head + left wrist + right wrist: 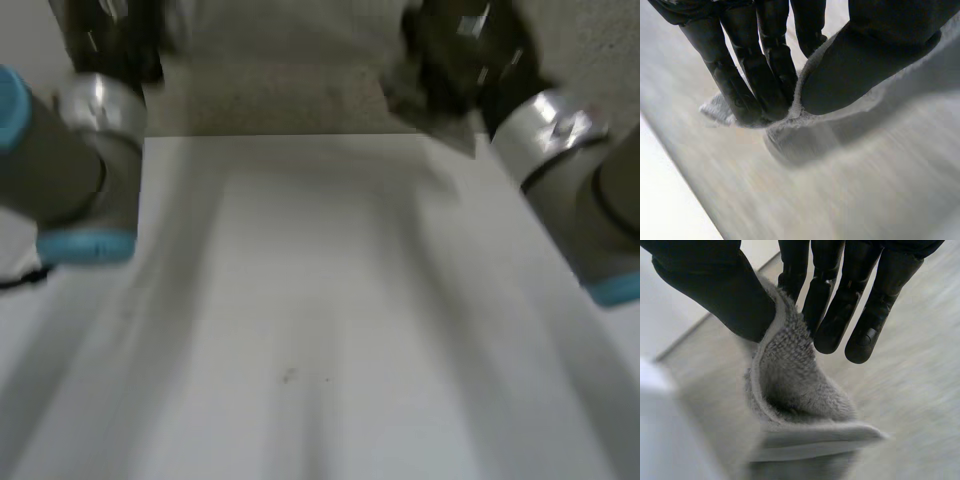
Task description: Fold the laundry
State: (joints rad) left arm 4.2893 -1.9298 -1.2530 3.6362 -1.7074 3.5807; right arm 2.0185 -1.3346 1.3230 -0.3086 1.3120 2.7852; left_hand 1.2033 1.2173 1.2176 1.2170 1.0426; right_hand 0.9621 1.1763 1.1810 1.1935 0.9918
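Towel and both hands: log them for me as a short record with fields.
cloth: grey towel, looped pile, hemmed edge
left hand: shut, thumb and fingers pinching the towel's hem
right hand: shut, towel edge pinched between thumb and fingers
surface: white table
arms: left arm and right arm reach to the table's far end in the head view
fold state: cannot tell
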